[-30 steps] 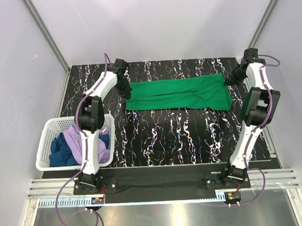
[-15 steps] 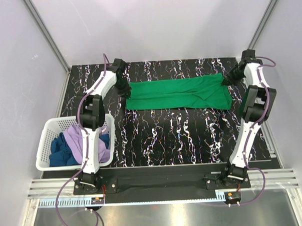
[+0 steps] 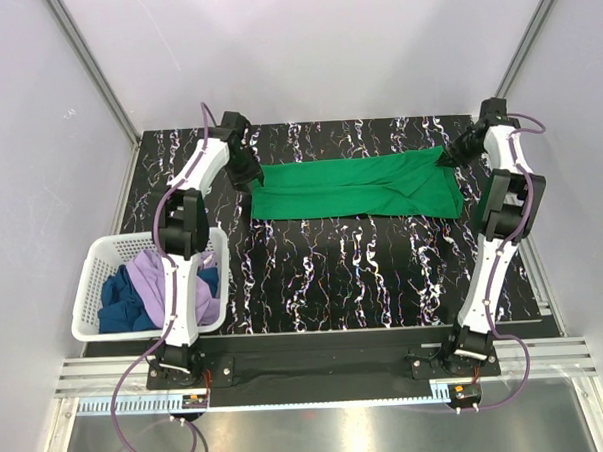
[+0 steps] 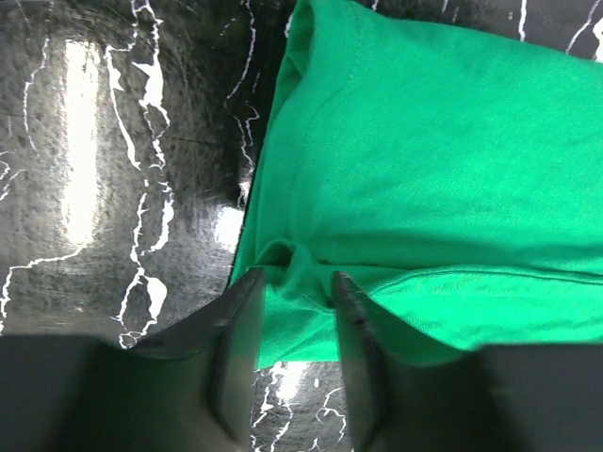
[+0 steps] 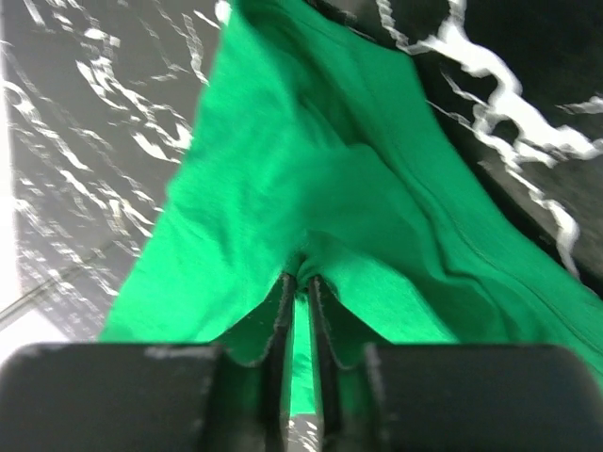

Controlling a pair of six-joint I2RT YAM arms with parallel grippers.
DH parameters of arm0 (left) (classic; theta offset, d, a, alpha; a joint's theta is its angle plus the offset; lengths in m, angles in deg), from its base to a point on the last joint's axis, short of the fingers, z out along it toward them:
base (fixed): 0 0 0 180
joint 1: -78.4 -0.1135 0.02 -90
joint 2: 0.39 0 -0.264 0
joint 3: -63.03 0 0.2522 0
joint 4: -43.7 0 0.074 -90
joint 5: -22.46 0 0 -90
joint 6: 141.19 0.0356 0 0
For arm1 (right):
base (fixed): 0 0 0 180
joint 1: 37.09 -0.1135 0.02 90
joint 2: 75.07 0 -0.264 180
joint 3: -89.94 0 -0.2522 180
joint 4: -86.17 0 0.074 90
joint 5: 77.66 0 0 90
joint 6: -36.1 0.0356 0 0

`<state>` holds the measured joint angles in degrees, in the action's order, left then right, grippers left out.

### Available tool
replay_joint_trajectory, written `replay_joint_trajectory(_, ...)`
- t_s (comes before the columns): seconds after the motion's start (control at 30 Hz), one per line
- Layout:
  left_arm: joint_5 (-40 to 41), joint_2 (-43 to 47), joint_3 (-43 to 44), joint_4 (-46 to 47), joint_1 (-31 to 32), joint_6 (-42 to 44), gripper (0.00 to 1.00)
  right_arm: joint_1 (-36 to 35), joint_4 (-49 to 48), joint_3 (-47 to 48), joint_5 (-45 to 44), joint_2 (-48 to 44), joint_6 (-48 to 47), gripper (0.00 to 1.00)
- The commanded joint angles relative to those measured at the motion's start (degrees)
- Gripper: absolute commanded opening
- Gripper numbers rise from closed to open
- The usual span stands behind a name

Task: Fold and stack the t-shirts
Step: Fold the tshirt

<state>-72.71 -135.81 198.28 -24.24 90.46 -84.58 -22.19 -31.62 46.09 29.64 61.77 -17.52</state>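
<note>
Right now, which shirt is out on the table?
The bright green t-shirt, held by the left gripper and right gripper. The lilac t-shirt and dark blue t-shirt lie in the basket.

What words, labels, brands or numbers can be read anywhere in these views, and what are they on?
None can be read.
The green t-shirt is plain cloth in all three views, with no print or tag showing.
The white basket and the marbled table show no writing.
The small parts under the arm bases are too small to tell.
</note>
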Motion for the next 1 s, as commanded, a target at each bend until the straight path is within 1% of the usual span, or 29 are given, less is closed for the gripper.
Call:
replay_joint_trajectory(0.0,1.56,1.81,1.56,-0.23,-0.54,1.47,0.51,-0.39,-4.32,5.03,4.84,2.63,3.16,0.18)
replay_joint_trajectory(0.03,2.26,2.52,1.64,-0.32,-0.54,2.0,0.54,-0.39,-4.59,6.45,7.11,3.43,5.08,0.29)
replay_joint_trajectory(0.07,2.79,3.48,1.64,-0.49,-0.45,3.4,0.57,-0.39,-5.28,7.76,8.7,4.4,6.15,0.36)
replay_joint_trajectory(0.1,3.67,4.36,1.47,-0.5,-0.19,4.37,0.63,-0.39,-6.16,10.91,10.02,6.06,7.2,0.41)
replay_joint_trajectory(0.13,4.11,6.2,1.12,-0.41,0.16,5.43,0.65,-0.39,-5.74,13.38,11.34,7.03,8.08,0.48)
replay_joint_trajectory(0.17,4.29,7.09,0.77,-0.32,0.6,7.44,0.66,-0.39,-4.43,16.1,11.44,8.0,7.92,0.5)
replay_joint_trajectory(0.2,4.12,7.88,0.5,-0.23,0.86,8.33,0.66,-0.48,-0.41,21.52,11.27,9.31,7.22,0.52)
replay_joint_trajectory(0.23,3.85,9.89,-0.89,-0.06,1.21,9.21,0.67,-0.57,1.28,23.4,10.57,9.5,5.12,0.58)
replay_joint_trajectory(0.27,3.33,10.86,-1.95,1.16,1.83,10.87,0.67,-0.66,3.91,24.73,10.39,9.24,3.89,0.6)
replay_joint_trajectory(0.37,0.17,14.56,-6.78,4.32,3.67,14.21,0.67,-0.66,6.48,20.89,7.5,4.42,-1.12,0.61)
replay_joint_trajectory(0.43,-3.78,15.44,-9.24,5.13,4.55,15.45,0.67,-0.66,6.23,11.77,2.77,-1.64,-2.8,0.61)
replay_joint_trajectory(0.47,-5.97,15.7,-9.95,6.0,4.82,16.15,0.67,-0.66,5.0,4.95,2.3,-3.66,-2.63,0.57)
replay_joint_trajectory(0.5,-10.87,15.53,-10.74,6.1,4.82,16.16,0.66,-0.74,2.12,2.27,2.91,-6.29,-2.11,0.55)
replay_joint_trajectory(0.57,-14.93,13.96,-10.66,4.18,4.99,15.9,0.64,-0.83,1.47,-0.74,2.65,-6.85,0.09,0.53)
replay_joint_trajectory(0.63,-15.92,12.72,-10.14,2.41,5.08,16.25,0.61,-1.18,3.22,0.48,-1.73,-5.8,0.36,0.52)
replay_joint_trajectory(0.7,-16.54,12.54,-11.62,2.31,5.17,16.25,0.6,-1.53,3.5,2.24,-4.45,-4.39,0.27,0.52)
replay_joint_trajectory(0.8,-16.19,11.41,-12.07,2.41,5.08,14.76,0.6,-1.89,3.93,5.92,-6.83,-1.4,0.09,0.54)
replay_joint_trajectory(0.97,-17.15,8.85,-11.63,2.05,4.21,12.47,0.6,-2.76,4.46,12.07,-6.4,3.95,-1.04,0.54)
